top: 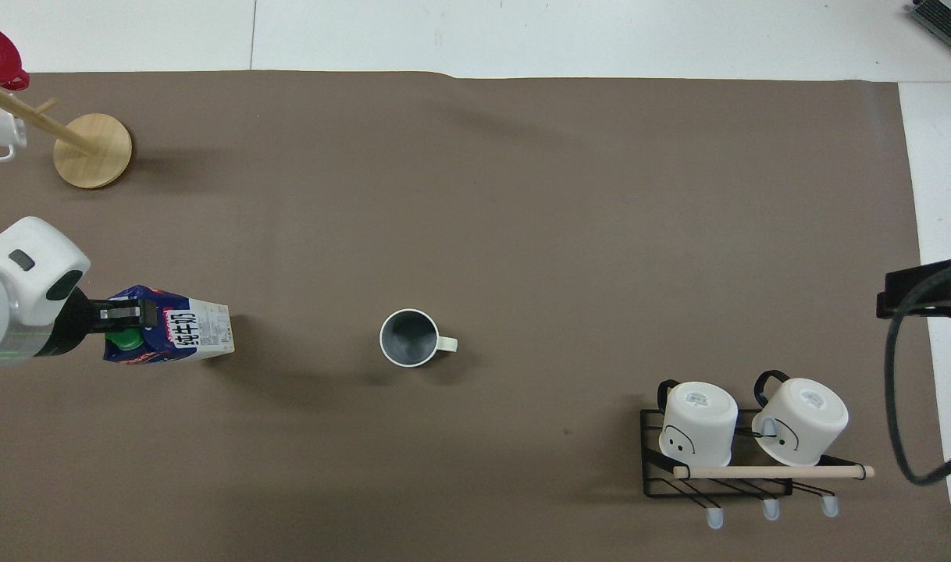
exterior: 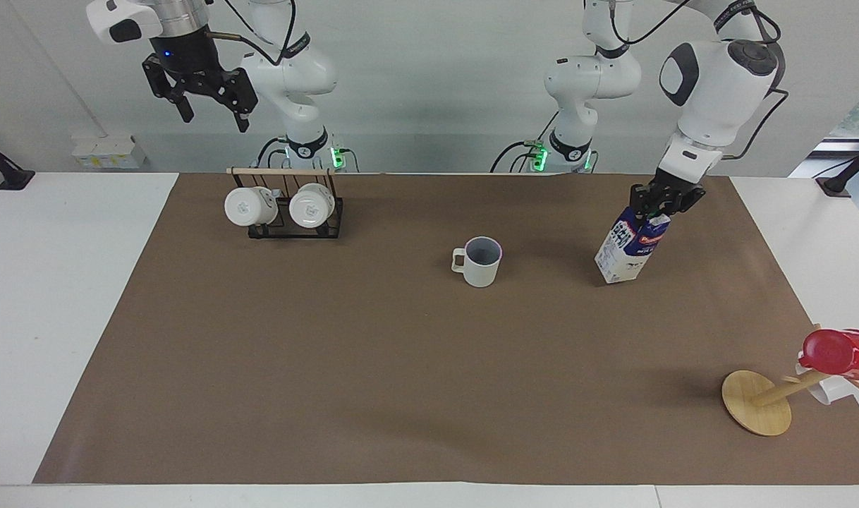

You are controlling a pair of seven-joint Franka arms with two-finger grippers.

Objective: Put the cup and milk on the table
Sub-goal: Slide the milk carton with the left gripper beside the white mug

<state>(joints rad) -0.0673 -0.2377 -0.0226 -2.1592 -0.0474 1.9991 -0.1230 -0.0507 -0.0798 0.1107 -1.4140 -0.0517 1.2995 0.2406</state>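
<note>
The off-white cup stands upright on the brown mat of the table near its middle, handle toward the right arm's end; it also shows in the overhead view. The blue and white milk carton leans toward the left arm's end, its base at the mat; I cannot tell if it touches. My left gripper is shut on the carton's top, also in the overhead view. My right gripper is open and empty, high up beyond the mug rack.
A black wire rack with two white printed mugs stands near the right arm's base, also in the overhead view. A wooden peg stand with a red cup sits at the left arm's end, far from the robots.
</note>
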